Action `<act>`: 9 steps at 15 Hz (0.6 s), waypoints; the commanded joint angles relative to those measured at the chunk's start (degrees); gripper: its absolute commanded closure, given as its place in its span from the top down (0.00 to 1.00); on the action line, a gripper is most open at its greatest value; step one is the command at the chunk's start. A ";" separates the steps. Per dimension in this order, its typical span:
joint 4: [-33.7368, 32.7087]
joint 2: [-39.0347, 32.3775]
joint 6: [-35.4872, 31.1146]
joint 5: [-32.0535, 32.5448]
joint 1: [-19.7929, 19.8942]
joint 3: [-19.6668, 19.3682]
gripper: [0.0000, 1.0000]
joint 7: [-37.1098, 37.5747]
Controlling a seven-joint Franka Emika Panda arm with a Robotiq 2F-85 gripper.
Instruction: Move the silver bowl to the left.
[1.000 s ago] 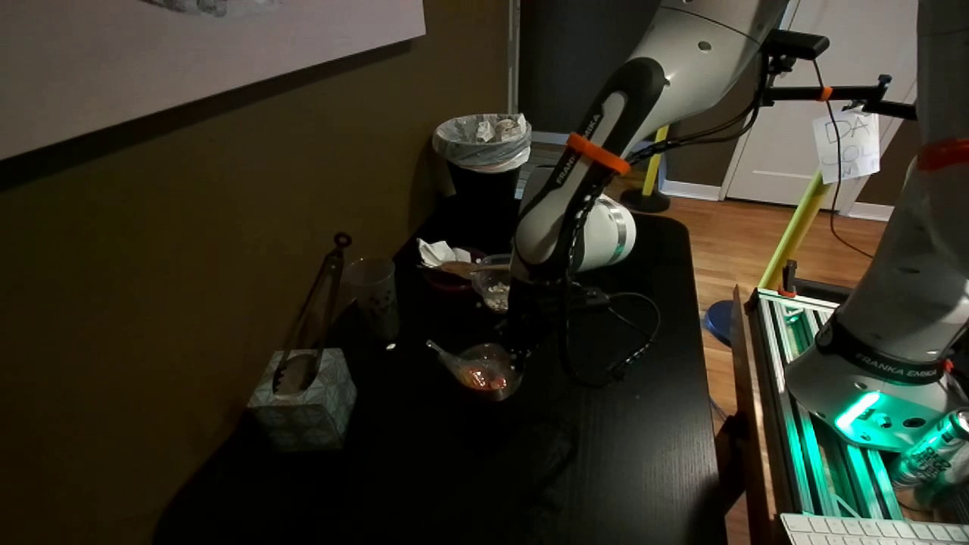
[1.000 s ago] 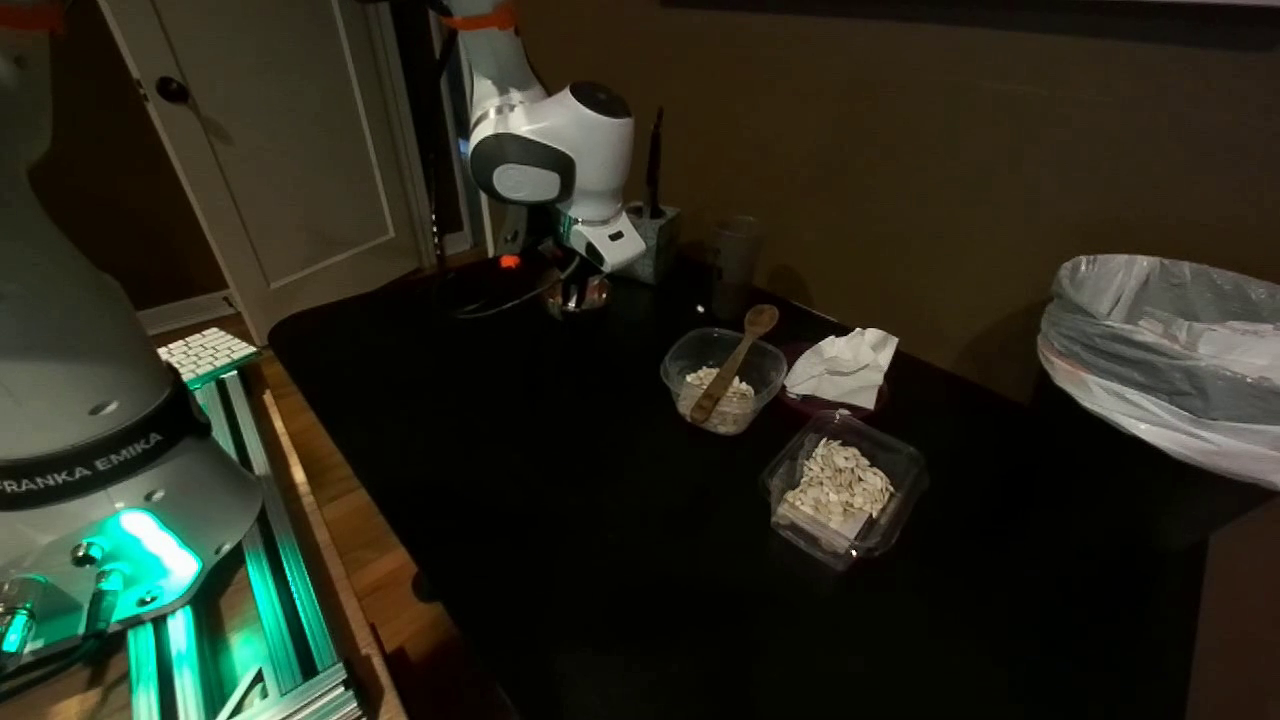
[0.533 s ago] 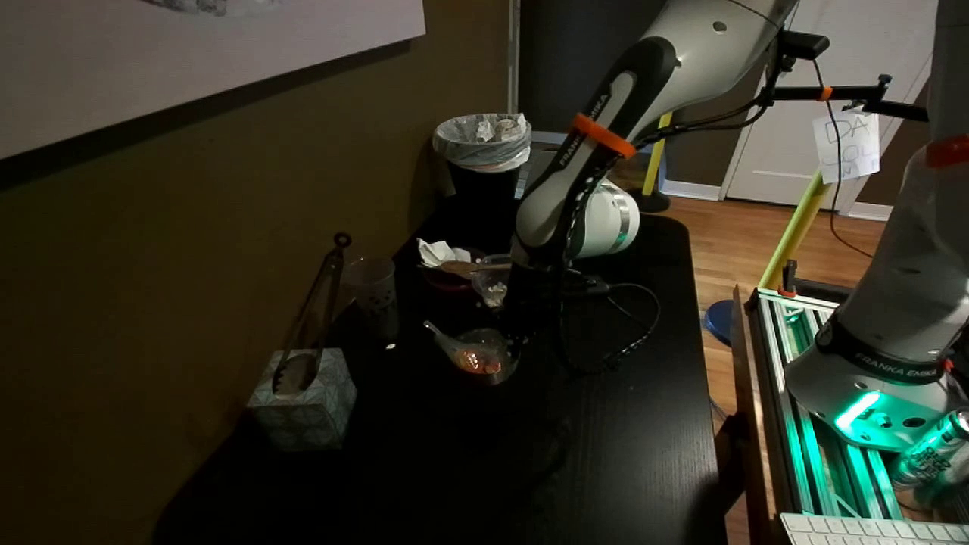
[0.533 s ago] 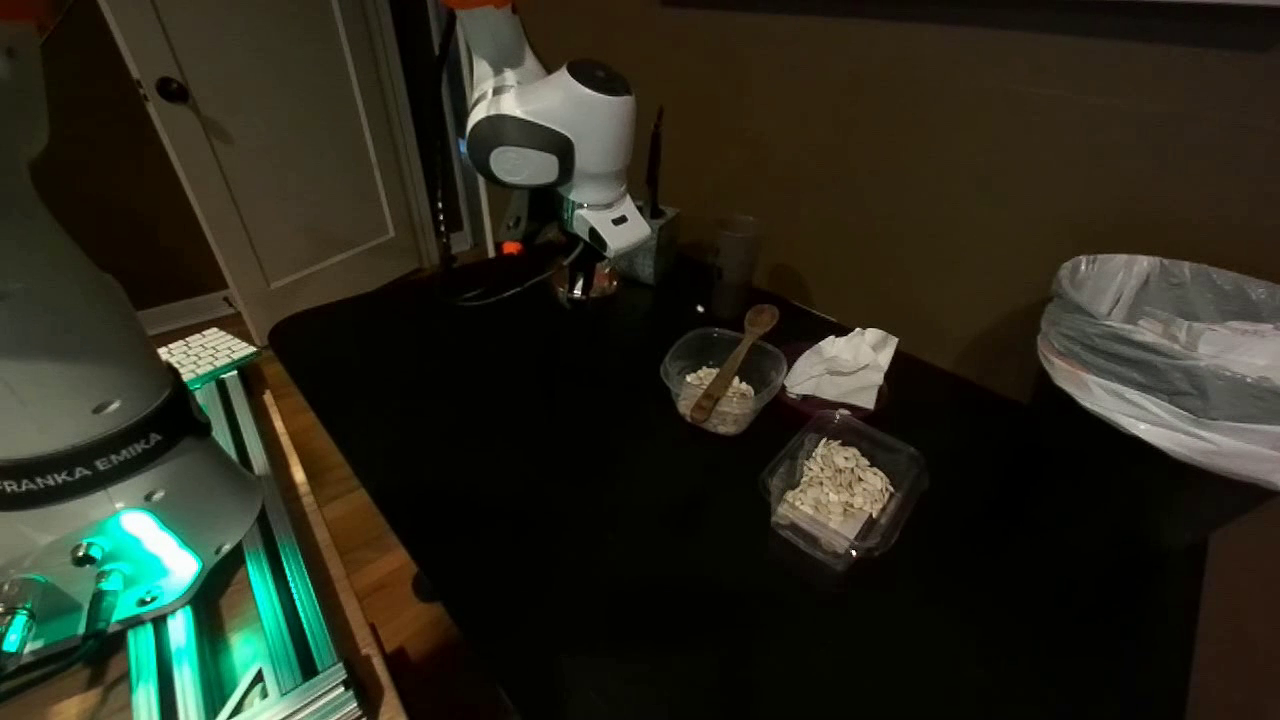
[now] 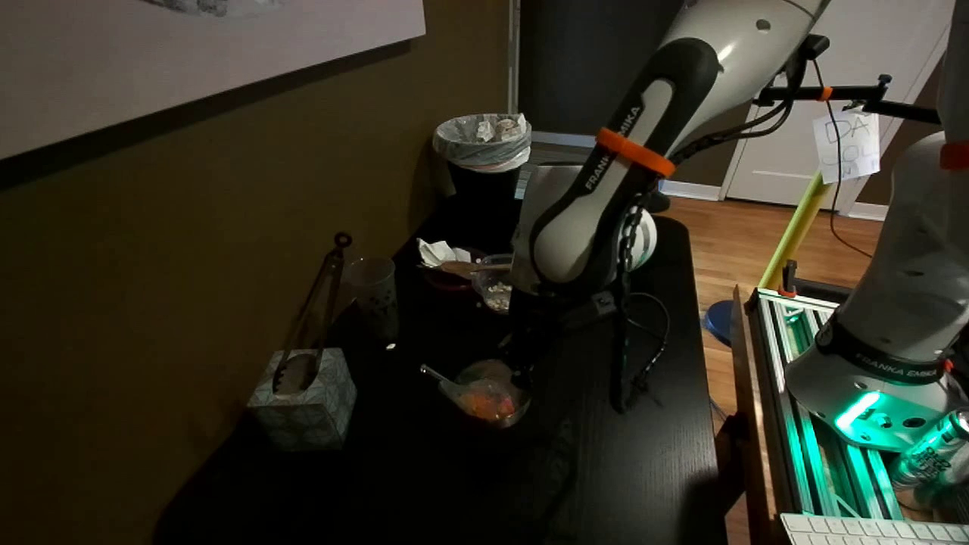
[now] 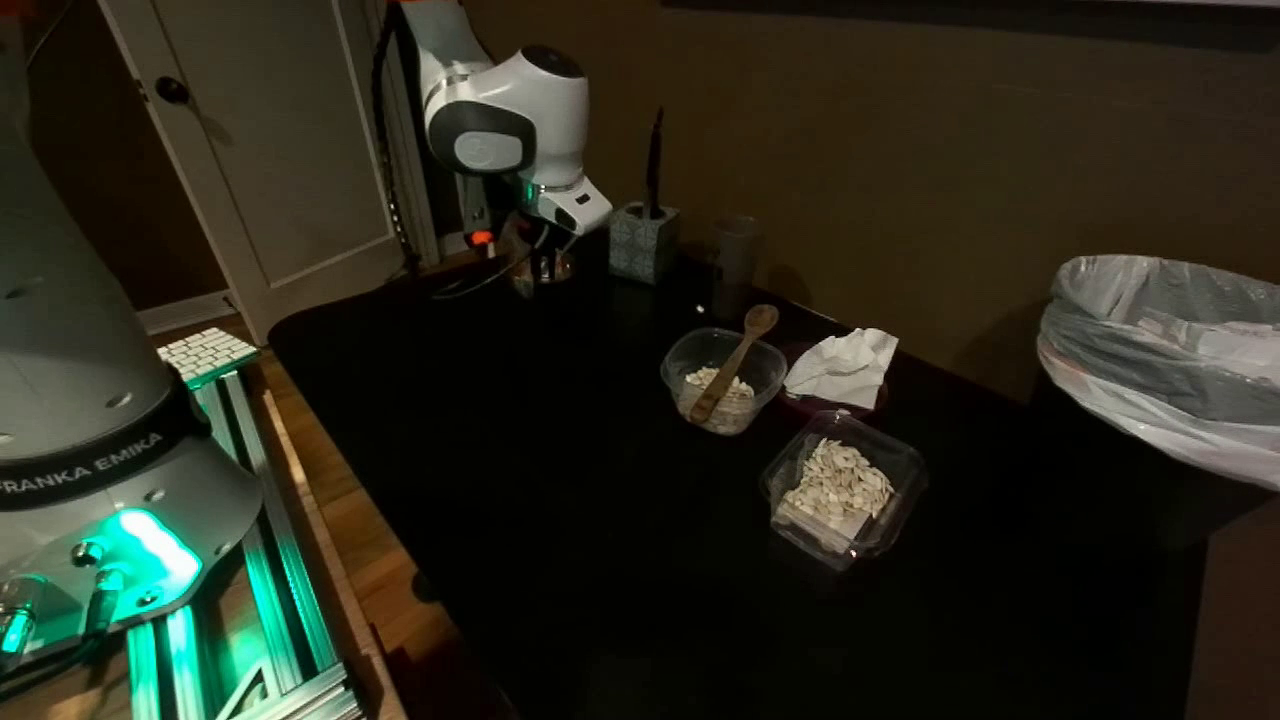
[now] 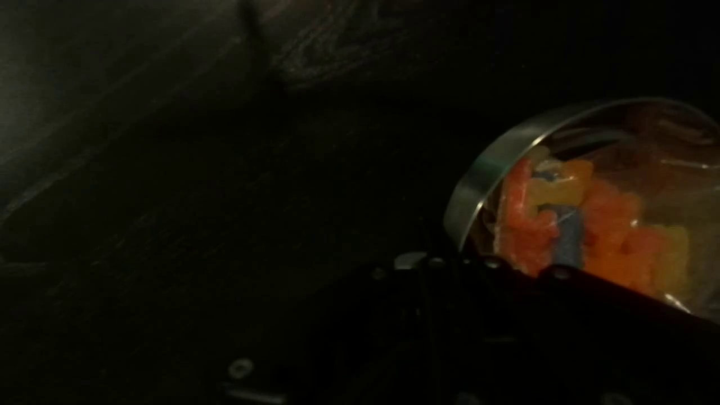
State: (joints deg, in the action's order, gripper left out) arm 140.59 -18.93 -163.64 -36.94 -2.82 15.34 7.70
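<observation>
The silver bowl (image 5: 521, 415) holds orange, red and bluish pieces under clear wrap, and a pale clear strip sticks out on one side. Its shiny rim also shows in the wrist view (image 7: 478, 183), running in between my fingertips, and partly behind the fingers in an exterior view (image 6: 563, 267). My gripper (image 7: 458, 261) is shut on the bowl's rim; it is a dark shape in both exterior views (image 5: 520, 367) (image 6: 543, 263). The bowl seems slightly above the black table, but the gap under it is too dark to tell.
A tissue box (image 5: 303, 412) with tongs on top and a clear cup (image 5: 376, 299) stand near the wall. A clear container (image 6: 725, 400) with a wooden spoon, a clear seed tray (image 6: 840, 500) and a dark red bowl with paper (image 6: 840, 365) stand farther along. A bin (image 6: 1150, 330) stands beyond.
The gripper and silver bowl first rose slightly, then moved along the table, left in an exterior view, away from the seed containers. The other objects have not moved.
</observation>
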 commanded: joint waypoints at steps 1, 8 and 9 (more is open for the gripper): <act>2.79 1.63 0.68 4.46 -3.86 0.55 0.01 -0.73; 4.84 1.86 1.29 7.17 -4.58 8.08 0.01 -5.36; 4.11 2.28 1.94 5.17 -2.37 8.92 0.01 -6.47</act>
State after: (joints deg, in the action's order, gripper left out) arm 144.74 -18.89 -163.61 -28.70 -9.37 21.31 5.12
